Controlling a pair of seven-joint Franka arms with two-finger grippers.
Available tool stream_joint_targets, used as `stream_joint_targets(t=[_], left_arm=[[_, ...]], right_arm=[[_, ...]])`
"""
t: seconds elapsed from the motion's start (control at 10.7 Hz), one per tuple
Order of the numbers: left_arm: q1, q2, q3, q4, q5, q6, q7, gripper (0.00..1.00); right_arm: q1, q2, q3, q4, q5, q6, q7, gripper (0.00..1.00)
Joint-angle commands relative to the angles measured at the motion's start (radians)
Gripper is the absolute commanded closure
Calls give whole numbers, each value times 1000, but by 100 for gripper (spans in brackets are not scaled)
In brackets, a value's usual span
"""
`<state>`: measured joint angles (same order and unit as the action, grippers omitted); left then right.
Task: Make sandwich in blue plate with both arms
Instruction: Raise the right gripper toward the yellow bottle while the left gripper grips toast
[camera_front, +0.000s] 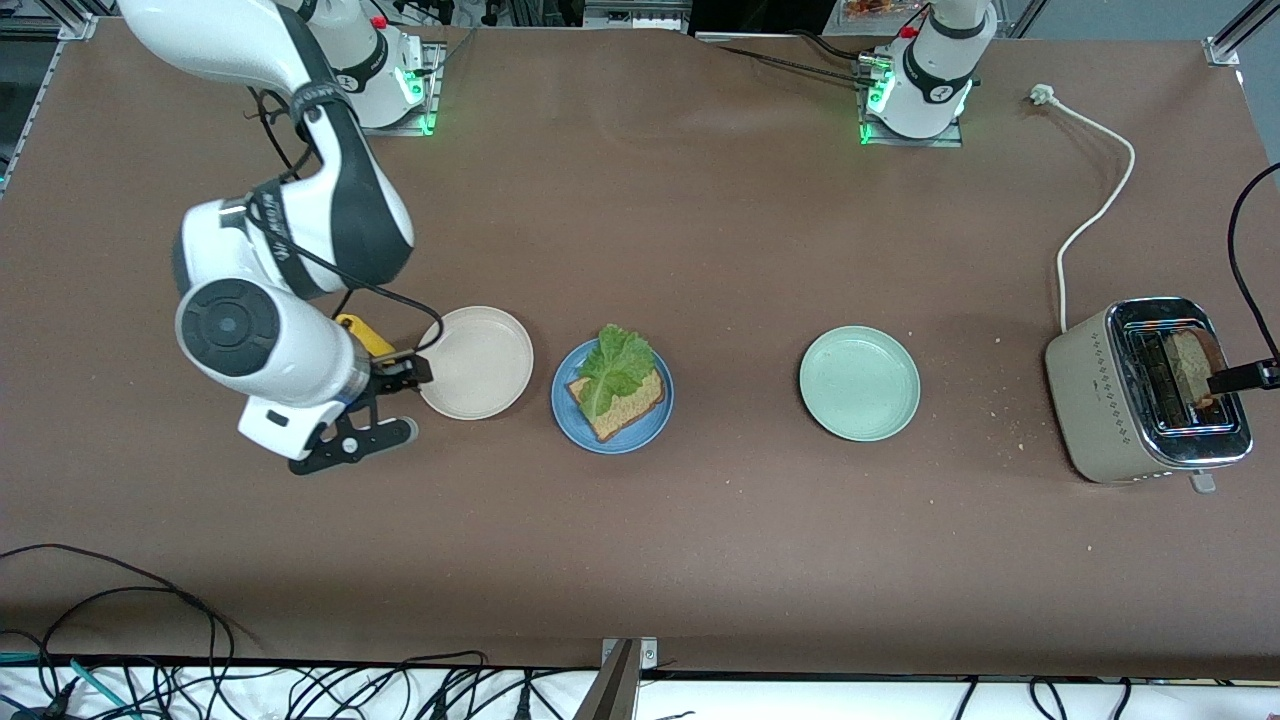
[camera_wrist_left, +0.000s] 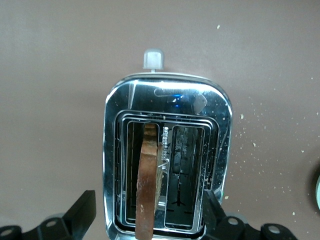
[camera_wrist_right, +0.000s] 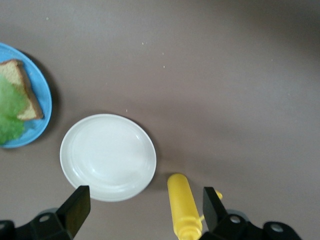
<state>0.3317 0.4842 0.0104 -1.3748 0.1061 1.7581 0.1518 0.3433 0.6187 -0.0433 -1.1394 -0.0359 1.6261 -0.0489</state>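
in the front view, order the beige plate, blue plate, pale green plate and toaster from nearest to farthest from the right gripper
From the right gripper:
1. Beige plate, right beside it.
2. Blue plate, next along.
3. Pale green plate, toward the left arm's end.
4. Toaster, at the left arm's end.

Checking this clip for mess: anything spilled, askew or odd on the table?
Crumbs are scattered on the table around the toaster. A yellow bottle lies on its side beside the beige plate. The toaster's bread slice leans in its slot.
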Motion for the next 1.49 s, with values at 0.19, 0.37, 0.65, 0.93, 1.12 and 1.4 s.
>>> stream_joint_targets(t=[0.19, 0.37, 0.65, 0.93, 1.12, 1.4], left_arm=[[7, 4, -9, -23, 32, -75, 17, 19], [7, 23, -7, -21, 36, -77, 18, 20], [6, 50, -10, -10, 119, -75, 20, 27], [4, 50, -10, -15, 104, -77, 15, 63], [3, 47, -12, -10, 102, -81, 14, 97], [-2, 36, -18, 3, 102, -103, 14, 100]], right_arm=[[-87, -199, -20, -101, 103, -110, -244, 0], [-159, -319, 29, -253, 105, -82, -400, 0], [-280, -446, 156, -364, 117, -123, -630, 0], [-400, -494, 195, -398, 207, -160, -890, 0], [-481, -449, 187, -390, 292, -157, -1100, 0], [-501, -288, 67, -364, 485, -149, -1438, 0]])
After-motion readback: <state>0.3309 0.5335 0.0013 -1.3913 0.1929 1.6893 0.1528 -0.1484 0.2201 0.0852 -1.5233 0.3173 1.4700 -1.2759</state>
